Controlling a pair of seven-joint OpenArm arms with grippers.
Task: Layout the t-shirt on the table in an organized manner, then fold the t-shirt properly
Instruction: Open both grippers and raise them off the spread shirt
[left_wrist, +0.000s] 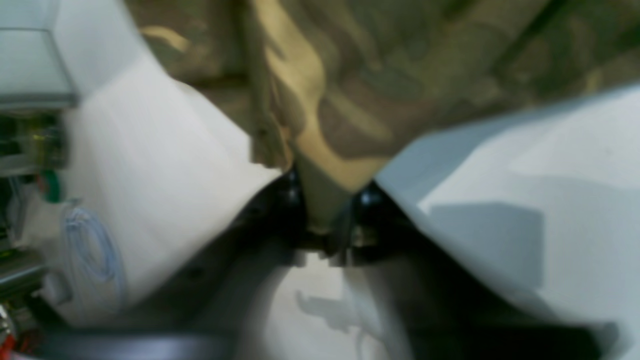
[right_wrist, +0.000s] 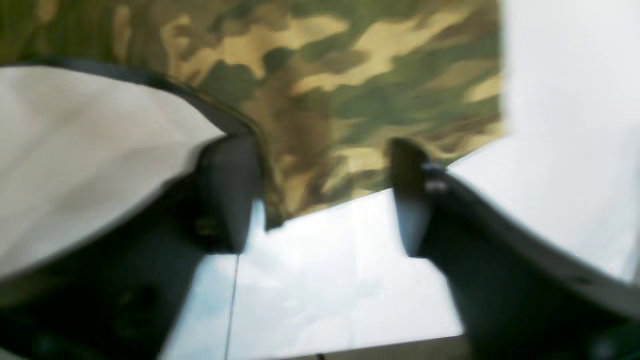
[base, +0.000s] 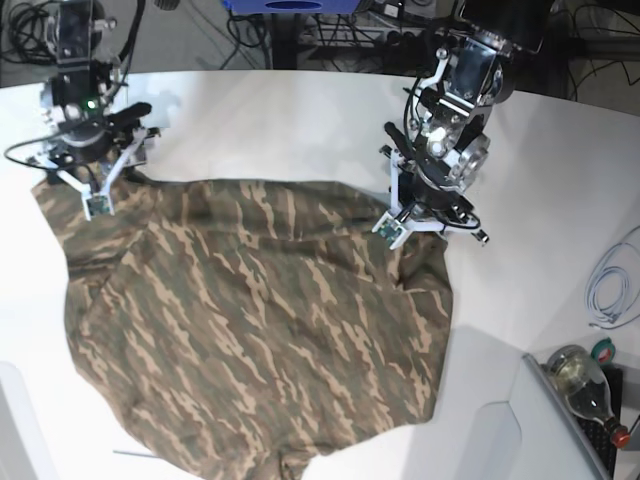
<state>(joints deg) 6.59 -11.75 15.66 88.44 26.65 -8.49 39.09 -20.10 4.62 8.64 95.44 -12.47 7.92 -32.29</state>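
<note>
The camouflage t-shirt (base: 260, 330) lies spread on the white table (base: 280, 130), wrinkled near its upper right corner. My left gripper (base: 402, 226) is at that corner. In the left wrist view a point of the t-shirt (left_wrist: 350, 90) sits between the fingertips of the left gripper (left_wrist: 327, 197), which stand a little apart; the blur hides whether they pinch it. At the shirt's upper left corner my right gripper (base: 100, 195) is open. In the right wrist view the right gripper (right_wrist: 317, 150) has its jaws wide apart, and the edge of the t-shirt (right_wrist: 350, 75) lies loose between them over the table (right_wrist: 325, 280).
A coiled white cable (base: 610, 290) lies near the table's right edge. Below it are a roll of green tape (base: 600, 350) and a bottle (base: 585, 375) beside a grey bin (base: 540, 420). Cables and stands crowd the far side behind the table.
</note>
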